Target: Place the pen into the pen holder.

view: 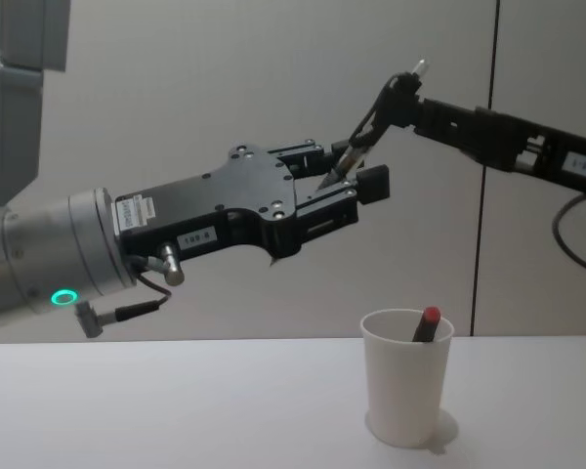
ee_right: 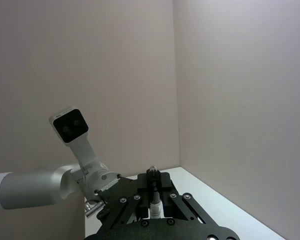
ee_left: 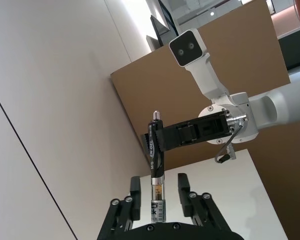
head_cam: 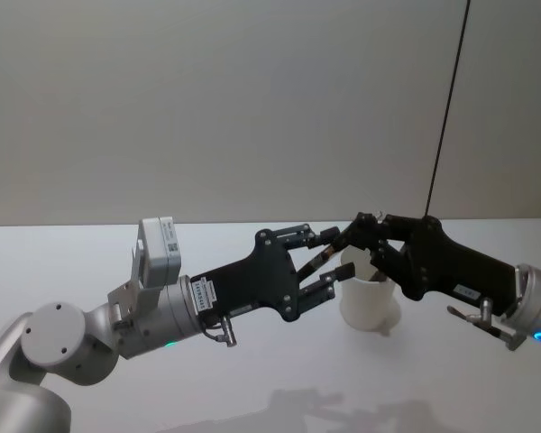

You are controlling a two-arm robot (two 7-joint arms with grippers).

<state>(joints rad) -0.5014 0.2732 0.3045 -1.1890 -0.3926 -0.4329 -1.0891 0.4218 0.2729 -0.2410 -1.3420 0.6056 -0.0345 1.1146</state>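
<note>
A dark pen (view: 366,127) hangs tilted in the air above the white paper-cup pen holder (view: 405,381), which stands on the table. My right gripper (view: 398,98) reaches in from the right and is shut on the pen's upper end; the right wrist view shows the pen (ee_right: 152,192) between its fingers. My left gripper (view: 344,178) is open, and its fingers (ee_left: 182,187) straddle the pen's lower end (ee_left: 157,200) with a gap on each side. In the head view both grippers meet just above the pen holder (head_cam: 368,302).
A red-capped item (view: 430,319) stands inside the cup. The white table (view: 176,410) stretches to the left and front of the cup. A plain wall with a dark vertical line (view: 486,195) lies behind.
</note>
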